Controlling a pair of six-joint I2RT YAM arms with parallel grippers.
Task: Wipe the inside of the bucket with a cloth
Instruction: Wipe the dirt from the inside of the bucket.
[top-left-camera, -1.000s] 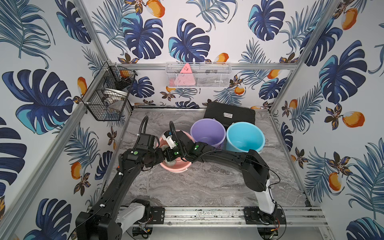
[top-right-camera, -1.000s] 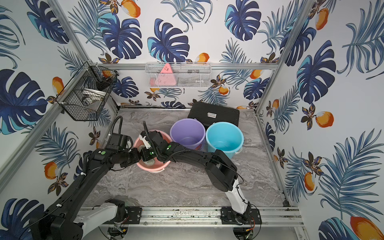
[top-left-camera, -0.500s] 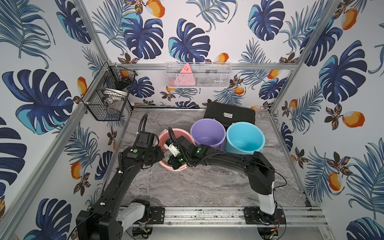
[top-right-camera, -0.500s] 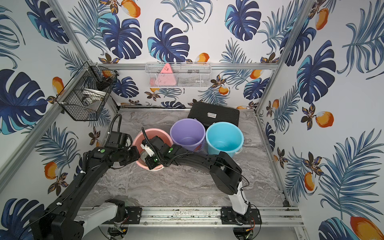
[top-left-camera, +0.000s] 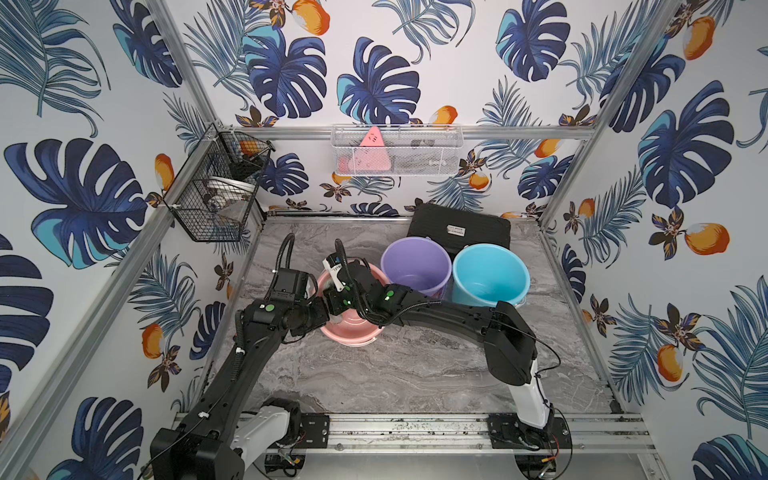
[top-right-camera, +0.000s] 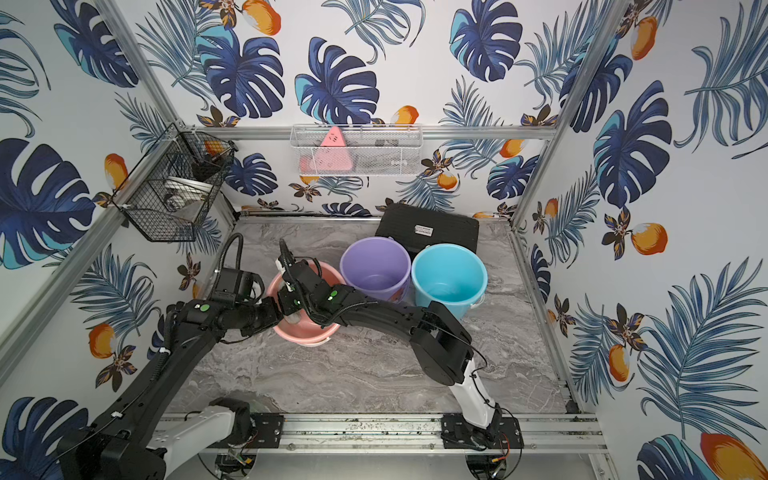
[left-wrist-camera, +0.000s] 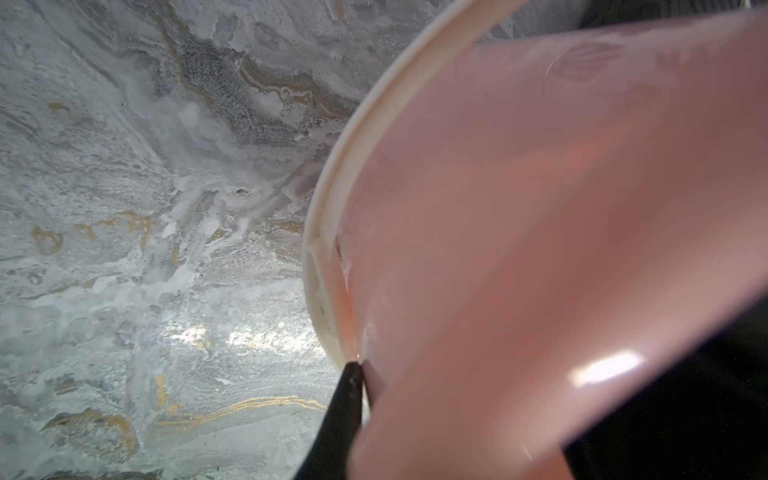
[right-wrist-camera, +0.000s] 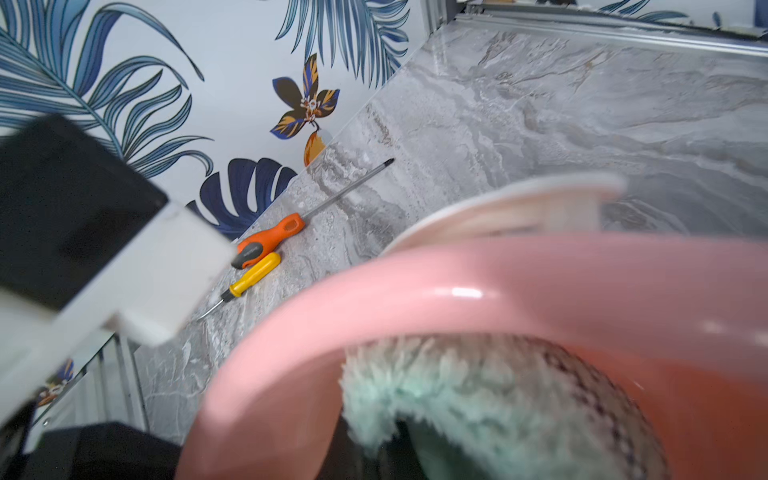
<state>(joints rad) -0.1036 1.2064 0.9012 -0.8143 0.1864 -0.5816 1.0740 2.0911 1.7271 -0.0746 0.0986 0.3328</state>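
A fluffy pale grey-green cloth (right-wrist-camera: 478, 399) lies bunched inside a round pink plastic bucket (right-wrist-camera: 415, 291), against its inner wall just below the rim. The right gripper (right-wrist-camera: 397, 442) reaches into the bucket with its jaws pressed together on the cloth, a dark finger showing through the pile. The left gripper (left-wrist-camera: 360, 368) pinches the bucket's wall at the rim, with one black finger (left-wrist-camera: 343, 407) on the outside and the other hidden inside; a cream handle (left-wrist-camera: 332, 187) lies along the rim there. In both top views the two black arms meet over this bucket, which stands on a grey marble-patterned table (top-left-camera: 395, 374). Just beside it, toward the robot's right, a lilac bucket (top-left-camera: 415, 266) and a turquoise bucket (top-left-camera: 490, 278) stand side by side, a black case (top-left-camera: 457, 226) behind them. In the right wrist view an orange-handled screwdriver (right-wrist-camera: 270, 239) and a yellow-handled screwdriver (right-wrist-camera: 253, 276) lie together on the table by the wall
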